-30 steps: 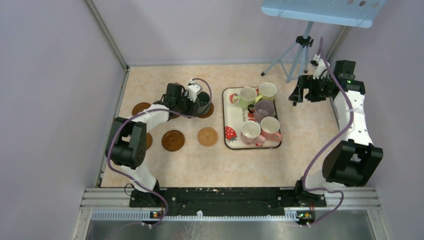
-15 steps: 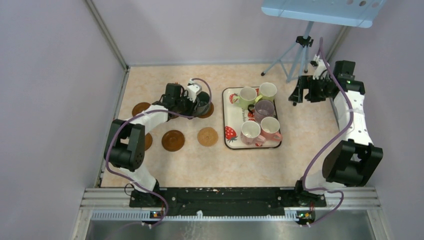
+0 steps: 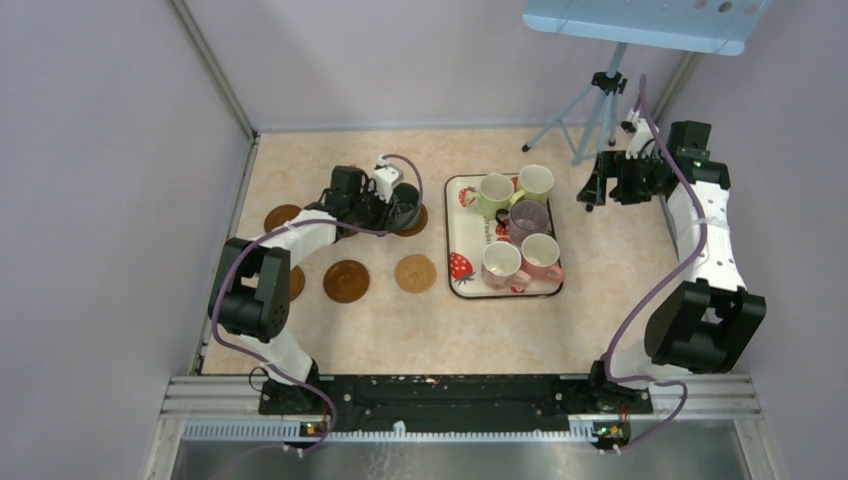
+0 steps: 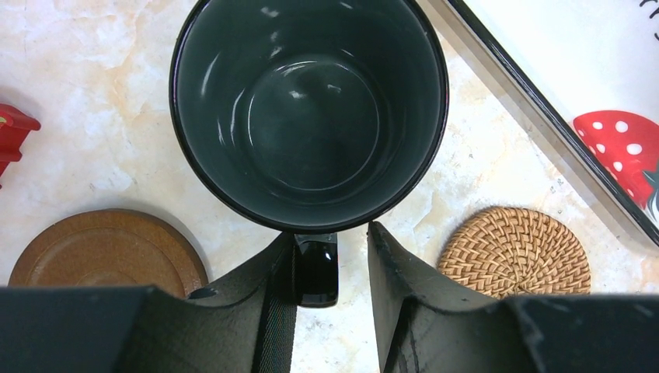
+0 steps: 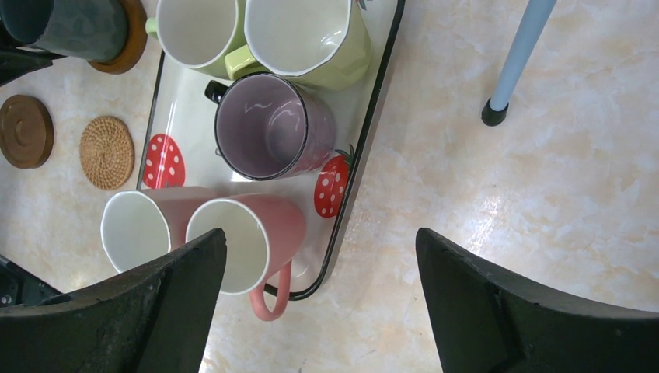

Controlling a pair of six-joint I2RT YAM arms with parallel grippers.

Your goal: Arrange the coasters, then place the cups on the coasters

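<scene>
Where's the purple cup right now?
In the overhead view, the purple cup stands in the middle of the strawberry-print tray, right of table centre, just behind the pink cup.

A dark green mug [image 4: 311, 116] is seen from above on the desk [image 4: 482, 155]. Its handle [image 4: 317, 272] is straddled by the gripper [image 4: 330, 235], with a gap left on one side. A brown coaster [image 4: 105, 249] is seen below-left of the mug and a woven coaster [image 4: 514, 250] below-right. A strawberry tray [image 4: 544, 85] lies to its right and a red packet [image 4: 12, 132] to its left.
</scene>
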